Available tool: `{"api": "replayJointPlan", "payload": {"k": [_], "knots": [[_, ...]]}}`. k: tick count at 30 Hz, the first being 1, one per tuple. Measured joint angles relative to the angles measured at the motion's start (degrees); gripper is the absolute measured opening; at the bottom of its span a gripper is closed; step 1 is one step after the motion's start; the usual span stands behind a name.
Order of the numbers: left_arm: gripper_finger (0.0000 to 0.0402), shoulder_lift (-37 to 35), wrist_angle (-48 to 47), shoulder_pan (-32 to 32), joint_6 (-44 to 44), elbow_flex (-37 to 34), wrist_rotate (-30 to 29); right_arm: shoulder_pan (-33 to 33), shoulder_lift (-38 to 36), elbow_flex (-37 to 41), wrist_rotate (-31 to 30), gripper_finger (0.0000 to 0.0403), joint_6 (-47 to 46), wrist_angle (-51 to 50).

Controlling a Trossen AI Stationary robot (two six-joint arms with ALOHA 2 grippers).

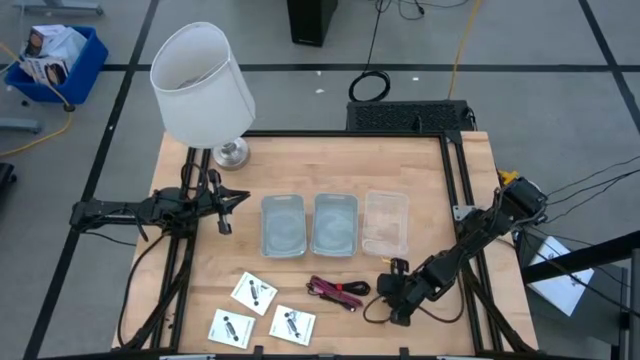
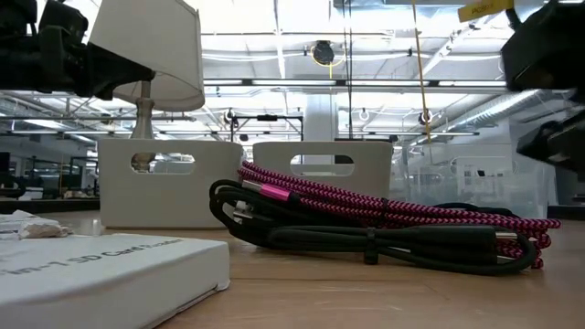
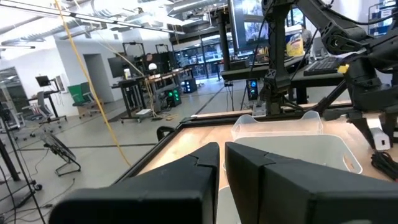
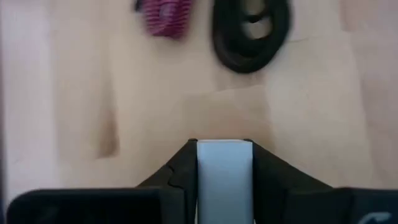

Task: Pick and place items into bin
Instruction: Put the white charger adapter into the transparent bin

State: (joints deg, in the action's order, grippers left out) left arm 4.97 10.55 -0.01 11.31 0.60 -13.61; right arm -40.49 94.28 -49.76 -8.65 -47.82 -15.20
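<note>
Two coiled cables, one magenta and one black, lie on the wooden table near its front edge. Three white square boxes (image 1: 254,291) (image 1: 231,328) (image 1: 292,323) lie flat to their left. My right gripper (image 1: 390,288) (image 4: 225,186) stands just right of the cables, slanting down, shut on a small white block (image 4: 225,177). My left gripper (image 1: 226,206) (image 3: 222,168) waits shut and level at the table's left, holding nothing. Behind the cables stand three bins (image 1: 283,225) (image 1: 335,222) (image 1: 386,222) in a row. My right gripper pinches the white block's two opposite sides (image 4: 200,174) between its two fingers. The fingers (image 4: 180,171) come slanting down from the table's right. The block fills the gap between them. I cannot tell whether its underside is on the table.
A white-shaded lamp (image 1: 203,85) stands at the far left corner. Two bins are bluish and the right one (image 1: 386,222) is clear. Black frame rails (image 1: 458,190) run along the table's right and far sides. Bare wood lies between the bins and the cables.
</note>
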Motion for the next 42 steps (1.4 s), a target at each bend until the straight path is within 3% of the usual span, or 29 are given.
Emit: {"api": "replayJointPlan", "payload": {"k": [8, 15, 20, 26, 37, 42], "knots": [[0.0035, 0.0, 0.0, 0.0, -2.5, 0.0, 0.0, 1.8, -6.4, -2.8, -2.3, 0.0088, 8.9, -0.3], [0.0035, 0.0, 0.0, 0.0, -2.6, 0.0, 0.0, 6.7, -12.4, -10.8, -13.6, 0.0088, 23.9, -10.8], [0.0035, 0.0, 0.0, 0.0, -2.6, 0.0, 0.0, 11.9, -17.4, -13.5, -22.8, 0.0088, 26.0, -23.0], [0.0035, 0.0, 0.0, 0.0, -2.6, 0.0, 0.0, 19.2, -19.5, -11.0, -22.2, 0.0088, 23.4, -29.4], [0.0035, 0.0, 0.0, 0.0, -2.6, 0.0, 0.0, 26.5, -19.3, 4.3, -13.6, 0.0088, 25.4, -13.9], [0.0035, 0.0, 0.0, 0.0, -2.6, 0.0, 0.0, 28.0, -19.3, 8.0, -12.2, 0.0088, 24.5, -11.3]]}}
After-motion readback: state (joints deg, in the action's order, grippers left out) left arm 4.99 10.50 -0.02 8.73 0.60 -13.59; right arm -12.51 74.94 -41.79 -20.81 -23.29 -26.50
